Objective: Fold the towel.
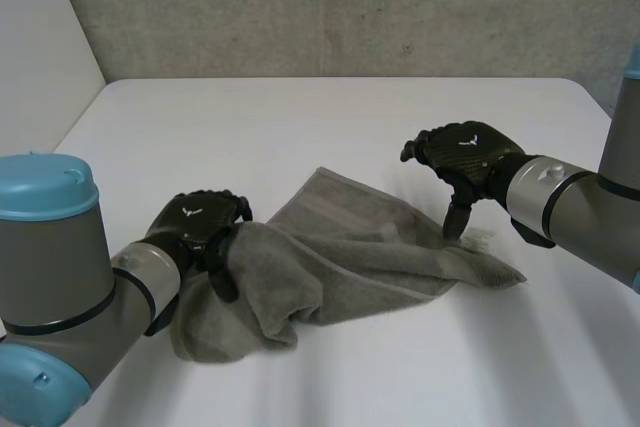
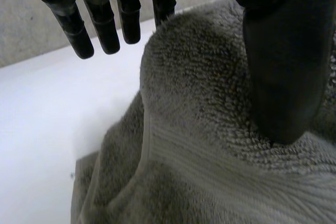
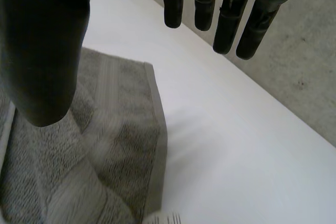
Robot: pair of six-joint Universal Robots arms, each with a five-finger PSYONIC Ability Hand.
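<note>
While the towel (image 1: pixel 340 257) sits crumpled on the table (image 1: pixel 300 127), my left hand (image 1: pixel 200 225) is parked on its bunched left end, I guess to gather that side for a fold. Its wrist cam shows what the head cam hides: fingers (image 2: pixel 105 30) slack and off the cloth, only the thumb (image 2: pixel 283 77) touching. And my right hand (image 1: pixel 465 157) hovers by the right corner, fingers also released, nothing grasped

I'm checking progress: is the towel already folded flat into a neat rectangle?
No, the towel lies crumpled on the table, bunched up high beside the left hand.
</note>
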